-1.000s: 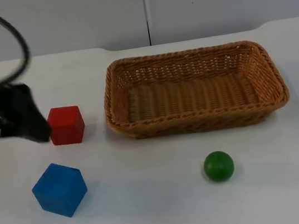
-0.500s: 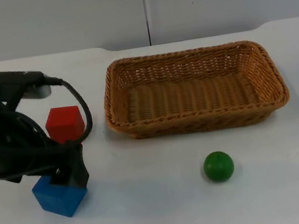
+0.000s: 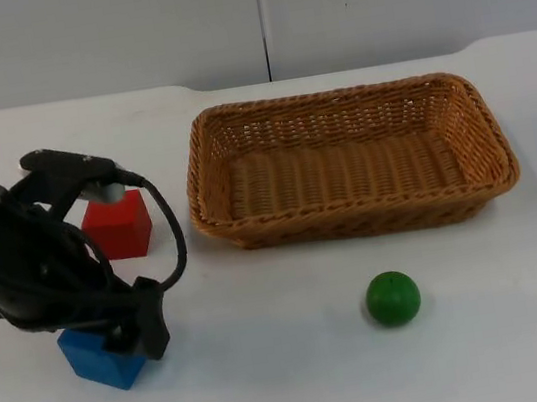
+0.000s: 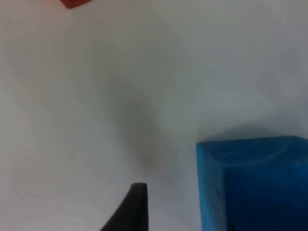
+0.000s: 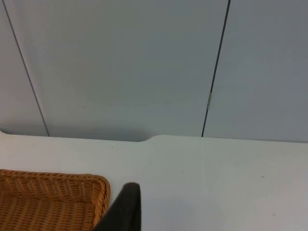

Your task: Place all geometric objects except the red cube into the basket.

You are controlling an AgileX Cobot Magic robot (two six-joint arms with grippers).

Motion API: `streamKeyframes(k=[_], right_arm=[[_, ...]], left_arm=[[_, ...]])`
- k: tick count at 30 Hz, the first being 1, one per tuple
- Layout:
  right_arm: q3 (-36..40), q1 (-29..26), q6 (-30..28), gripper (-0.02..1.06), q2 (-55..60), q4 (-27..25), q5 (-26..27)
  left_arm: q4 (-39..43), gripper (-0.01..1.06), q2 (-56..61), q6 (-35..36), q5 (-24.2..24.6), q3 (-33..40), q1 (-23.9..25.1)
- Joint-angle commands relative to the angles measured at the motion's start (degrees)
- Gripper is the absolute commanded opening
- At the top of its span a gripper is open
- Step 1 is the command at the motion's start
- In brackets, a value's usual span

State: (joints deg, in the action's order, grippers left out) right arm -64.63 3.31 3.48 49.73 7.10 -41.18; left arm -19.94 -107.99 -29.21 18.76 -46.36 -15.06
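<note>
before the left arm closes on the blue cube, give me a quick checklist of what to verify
1. Left end effector down at the blue cube: ok.
2. Blue cube centred between the fingers: cannot tell; in the left wrist view the cube sits beside one black fingertip.
3. Red cube apart from the grasp and out of the basket: ok.
4. Brown wicker basket unobstructed for the drop: ok.
5. Green ball out on the white table, apart from the basket, clear of the grasp: ok.
6. Right end effector waiting near the basket's corner, away from the blue cube: ok.
</note>
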Motion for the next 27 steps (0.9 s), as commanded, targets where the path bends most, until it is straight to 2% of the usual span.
streamKeyframes(k=[1,3,4,5,7,8,9,11,12,13,18,22,26,27], right_arm=[[-0.3,-0.2,-0.3,1.04,0.1,0.2,-0.3],[-0.3,-0.2,-0.3,1.04,0.1,0.2,-0.4],[-0.3,-0.2,-0.3,1.04,0.1,0.2,-0.4],[-0.3,-0.2,-0.3,1.04,0.1,0.2,-0.4],[-0.3,-0.2,-0.3,1.04,0.1,0.4,-0.4],[-0.3,-0.2,-0.3,1.04,0.1,0.4,-0.4],[-0.3,-0.2,-0.3,1.04,0.1,0.4,-0.4],[-0.3,-0.2,-0.3,1.04,0.0,0.4,-0.4],[-0.3,-0.2,-0.3,1.04,0.0,0.4,-0.4],[-0.3,-0.2,-0.3,1.04,0.0,0.4,-0.4],[-0.3,-0.2,-0.3,1.04,0.0,0.4,-0.4],[-0.3,-0.2,-0.3,1.04,0.0,0.4,-0.4],[-0.3,-0.2,-0.3,1.04,0.0,0.4,-0.2],[-0.3,-0.2,-0.3,1.04,0.0,0.4,-0.2]], left_arm=[[0.0,1.03,-0.7,-0.7,0.7,-0.3,-0.4],[0.0,0.96,-1.1,-0.7,0.3,-0.3,-0.4],[0.0,0.89,-1.1,-0.7,0.2,-0.3,-0.4],[0.0,0.89,-1.1,-0.7,0.2,-0.3,-0.4],[0.0,0.66,-1.1,-0.7,0.2,-0.3,-0.4],[0.0,0.51,-1.1,-0.7,0.3,-0.3,-0.4],[0.0,0.51,-1.1,-0.7,0.3,-0.3,-0.4],[-0.1,0.16,-1.1,0.2,0.4,-0.3,-0.4],[-0.1,0.03,-1.1,1.3,0.4,-0.3,-0.4],[-0.1,0.00,-0.9,1.9,0.5,-0.3,-0.4],[-0.1,0.01,1.7,3.1,0.6,-0.3,-0.4],[-0.6,0.01,9.0,3.1,0.1,-0.3,-0.4],[-0.6,0.01,19.8,3.1,-6.4,-0.3,-0.4],[-0.6,0.01,19.8,3.1,-6.4,-0.3,-0.4]])
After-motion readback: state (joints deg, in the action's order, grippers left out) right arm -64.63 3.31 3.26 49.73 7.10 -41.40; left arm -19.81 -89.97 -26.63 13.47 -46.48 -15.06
